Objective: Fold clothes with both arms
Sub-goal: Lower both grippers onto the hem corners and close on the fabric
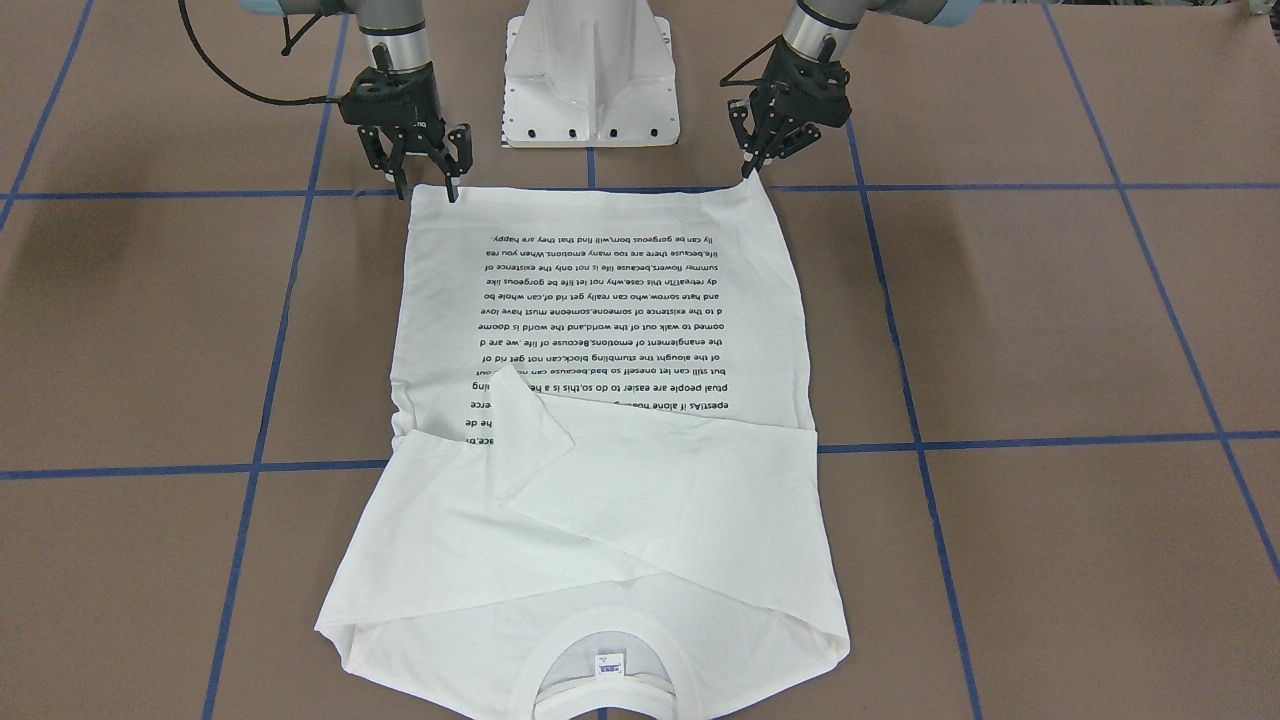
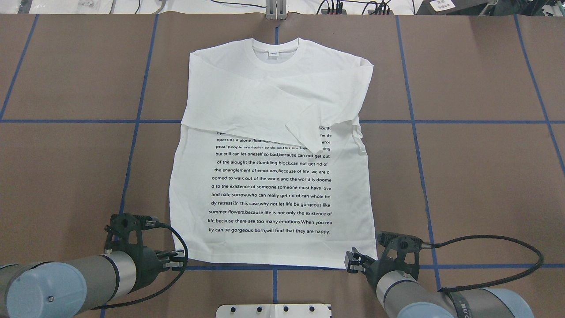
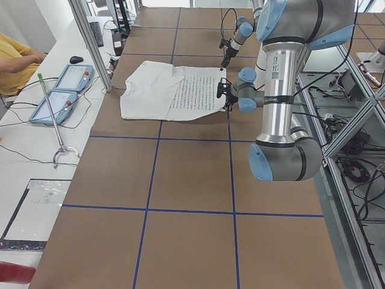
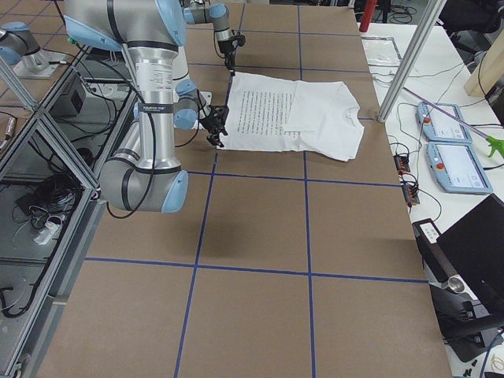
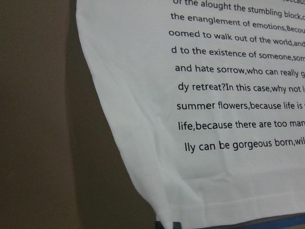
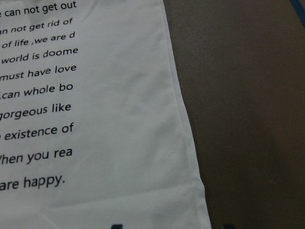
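White long-sleeved T-shirt, sleeves folded in. Right gripper spread open over its hem corner; left gripper closed on the other. Next, probably: pinch right corner, fold toward collar.

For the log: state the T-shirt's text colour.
Black, on the white T-shirt; clearest in the left wrist view.

Soft, matt white knit cloth on the T-shirt, black print crisp on it and a ribbed collar at the upper middle of the overhead view, and it lies on a table of dull brown, paper-like sheeting ruled with faintly shiny blue tape. In the lower corners the left arm and right arm show satin silver metal tubes with 3 smooth, glossy light blue caps, while the left gripper and right gripper look like matt black plastic. The pedestal base, top centre of the front view, is smooth white with a soft sheen.
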